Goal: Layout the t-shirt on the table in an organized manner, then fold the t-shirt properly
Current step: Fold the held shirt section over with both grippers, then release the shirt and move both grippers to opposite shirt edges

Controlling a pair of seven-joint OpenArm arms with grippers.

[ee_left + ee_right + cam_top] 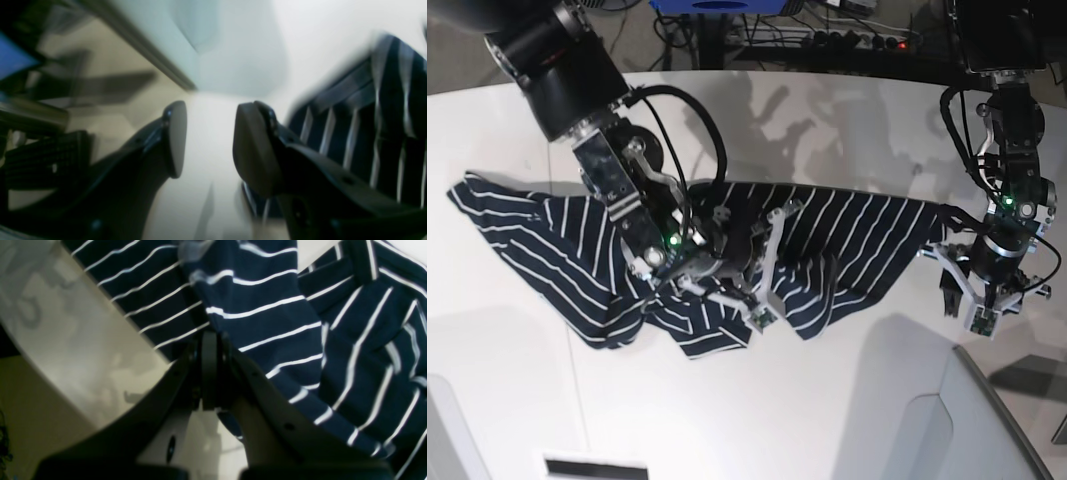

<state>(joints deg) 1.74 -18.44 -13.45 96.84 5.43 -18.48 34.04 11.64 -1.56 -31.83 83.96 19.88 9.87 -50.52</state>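
Left wrist view smeared by motion blur; base view sharp, evenly lit, soft shadows.

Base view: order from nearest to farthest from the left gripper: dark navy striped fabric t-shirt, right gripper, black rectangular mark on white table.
1. Dark navy striped t-shirt, beside the left gripper.
2. Right gripper, mid-table, over the shirt.
3. Black rectangular mark, bottom left.

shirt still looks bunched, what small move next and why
Probably lift the right gripper and draw it outward: its fingers are shut on a fold of the t-shirt, which lies crumpled mid-table. The left gripper is open, off the cloth.
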